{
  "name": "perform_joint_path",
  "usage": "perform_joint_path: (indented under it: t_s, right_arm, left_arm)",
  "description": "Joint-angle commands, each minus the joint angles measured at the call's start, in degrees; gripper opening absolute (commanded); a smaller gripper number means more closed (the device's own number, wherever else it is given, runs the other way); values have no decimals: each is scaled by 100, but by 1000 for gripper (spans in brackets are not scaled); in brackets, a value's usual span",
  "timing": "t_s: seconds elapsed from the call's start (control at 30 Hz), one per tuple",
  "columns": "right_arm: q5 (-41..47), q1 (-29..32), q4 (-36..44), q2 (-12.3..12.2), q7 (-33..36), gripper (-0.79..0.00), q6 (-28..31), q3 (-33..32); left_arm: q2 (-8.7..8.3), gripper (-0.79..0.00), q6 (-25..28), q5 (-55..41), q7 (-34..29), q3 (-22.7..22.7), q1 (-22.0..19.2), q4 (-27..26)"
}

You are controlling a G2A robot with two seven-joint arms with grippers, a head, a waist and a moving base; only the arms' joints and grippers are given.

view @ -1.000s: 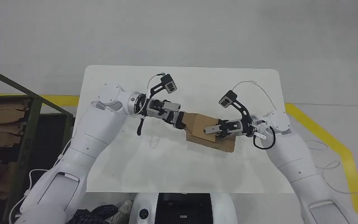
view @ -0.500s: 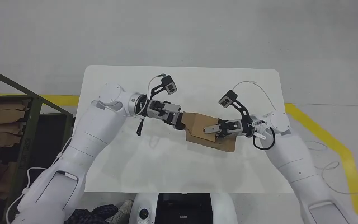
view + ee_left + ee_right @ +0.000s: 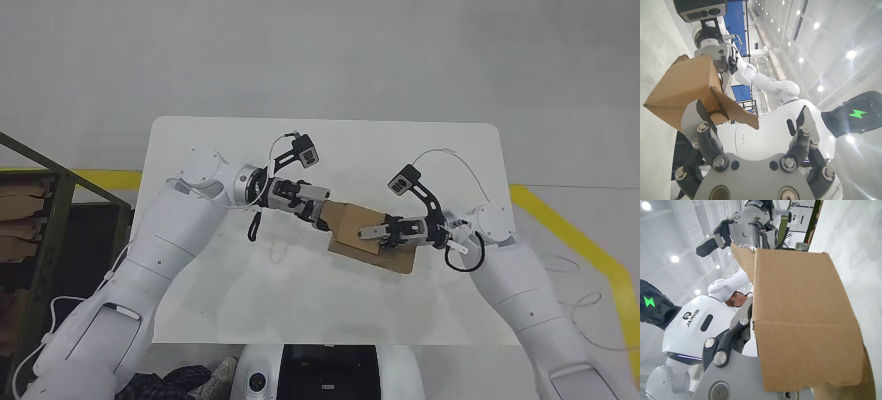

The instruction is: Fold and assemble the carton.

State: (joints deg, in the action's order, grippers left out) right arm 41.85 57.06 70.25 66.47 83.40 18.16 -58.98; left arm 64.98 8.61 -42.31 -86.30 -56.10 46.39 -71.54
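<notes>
Between left tool and right tool lies the carton.

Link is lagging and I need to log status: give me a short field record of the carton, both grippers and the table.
carton: brown cardboard, partly folded, an end flap hanging loose, between the two grippers
left gripper: open wide, one finger at the carton's loose end flap
right gripper: at the carton's opposite end, against a side panel; grip hidden
table: white, carton over its middle
task state: carton not yet assembled
</notes>
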Motion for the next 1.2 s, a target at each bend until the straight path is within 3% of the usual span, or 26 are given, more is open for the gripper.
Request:
perform_joint_path:
  t_s: [0.0, 0.43, 1.17]
  right_arm:
    - [-27, 33, 50, 2, -85, -785, -4, 1]
    - [-166, 200, 241, -19, -372, -785, -76, -81]
    - [-310, 262, 382, -49, -397, -785, -146, -173]
  left_arm:
    - [1, 0, 11, 49, 36, 0, 9, -21]
    - [0, 0, 3, 162, 161, -54, 69, -74]
    - [-122, 0, -356, 1588, 622, -36, 151, -407]
